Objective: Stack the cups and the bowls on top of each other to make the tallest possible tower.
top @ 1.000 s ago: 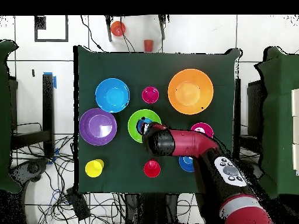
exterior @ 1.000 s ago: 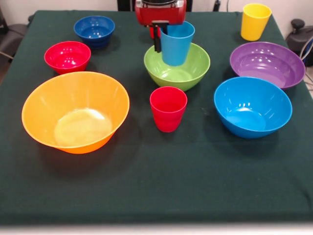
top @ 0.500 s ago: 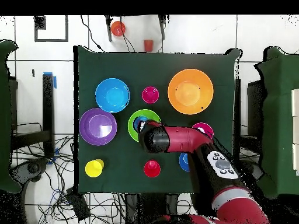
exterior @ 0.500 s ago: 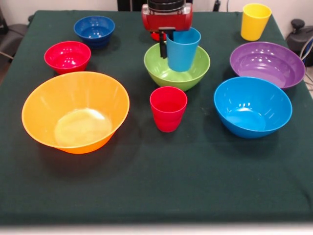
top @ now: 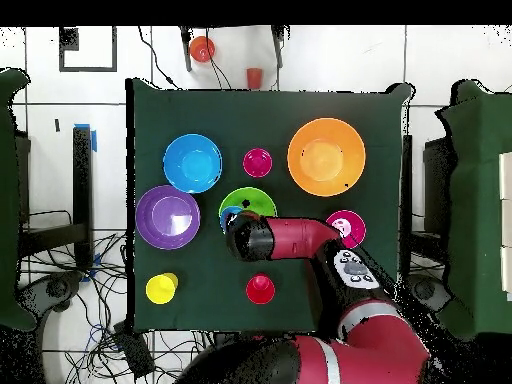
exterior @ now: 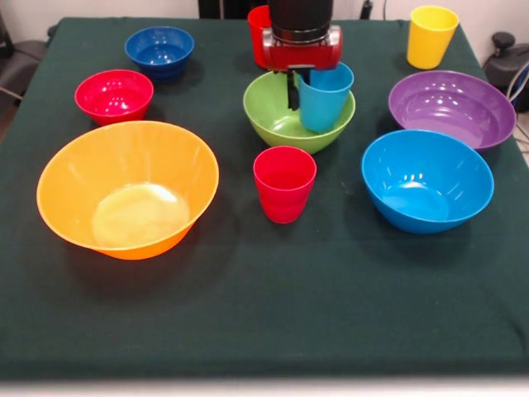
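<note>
Heads up: gripper is clamped on the light blue cup by its rim, w/ the cup's base down inside the green bowl. In the overhead view you can barely see the cup, arm covers most of it, but the bowl still shows. Second red cup is half hidden behind the wrist.

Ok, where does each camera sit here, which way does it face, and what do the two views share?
Front view: sits across the table, facing the robot; shows the gripper holding the light blue cup in the green bowl.
Overhead view: sits above, looking straight down; shows the red arm reaching from the bottom edge.
Shared: the green bowl, orange-yellow bowl and purple bowl, turned half round between views.
</note>
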You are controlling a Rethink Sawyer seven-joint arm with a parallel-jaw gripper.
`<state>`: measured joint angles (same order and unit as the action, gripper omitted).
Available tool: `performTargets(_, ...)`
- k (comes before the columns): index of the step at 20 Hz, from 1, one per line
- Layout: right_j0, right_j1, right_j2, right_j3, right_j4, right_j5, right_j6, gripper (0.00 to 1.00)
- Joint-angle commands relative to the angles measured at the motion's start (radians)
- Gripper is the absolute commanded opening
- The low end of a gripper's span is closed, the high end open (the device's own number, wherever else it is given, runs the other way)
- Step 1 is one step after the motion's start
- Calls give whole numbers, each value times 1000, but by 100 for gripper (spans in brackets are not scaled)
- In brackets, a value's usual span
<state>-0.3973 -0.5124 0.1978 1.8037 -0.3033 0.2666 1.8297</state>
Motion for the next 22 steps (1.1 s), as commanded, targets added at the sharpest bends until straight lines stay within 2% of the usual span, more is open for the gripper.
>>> performTargets(1,45,108,-23,-119,8,47,89,0)
performTargets(7,45,99,-39,-85,-4,38,79,0)
performTargets(14,49,106,-46,-98,-8,60,65,0)
performTargets(22,49,196,-47,-242,-1,122,23,0)
